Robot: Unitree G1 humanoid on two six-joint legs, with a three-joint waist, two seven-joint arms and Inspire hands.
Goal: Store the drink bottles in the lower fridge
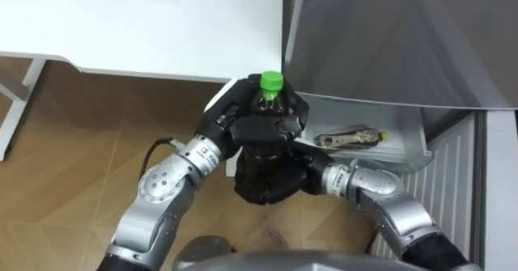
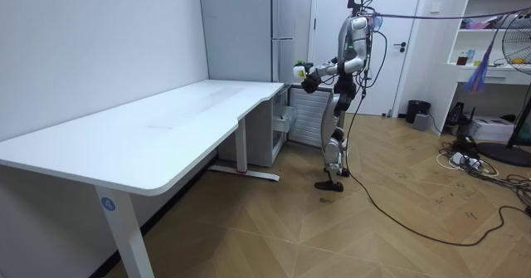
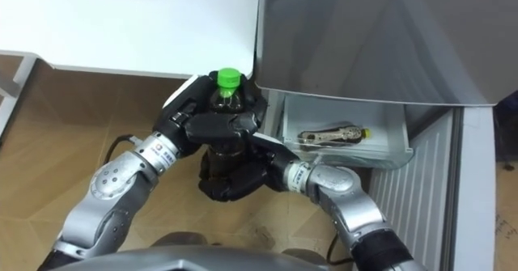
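Observation:
I hold a dark drink bottle with a green cap (image 1: pixel 271 82) (image 3: pixel 229 79) upright in both hands, just left of the open lower fridge drawer (image 1: pixel 409 152) (image 3: pixel 394 155). My left hand (image 1: pixel 241 124) (image 3: pixel 202 125) is curled round the bottle's neck and shoulder. My right hand (image 1: pixel 271 184) (image 3: pixel 236 180) cups its lower body from underneath. Another bottle (image 1: pixel 350 138) (image 3: pixel 332 133) lies on its side inside the drawer. In the room view I stand at the fridge (image 2: pixel 286 29) with the bottle (image 2: pixel 299 65) held in front of my chest.
The grey fridge front (image 1: pixel 388 36) rises above the drawer. A white table (image 1: pixel 137 20) (image 2: pixel 149 137) ends right beside the fridge on my left. Wooden floor lies below my hands. A white ribbed panel (image 1: pixel 453 182) runs to the right of the drawer.

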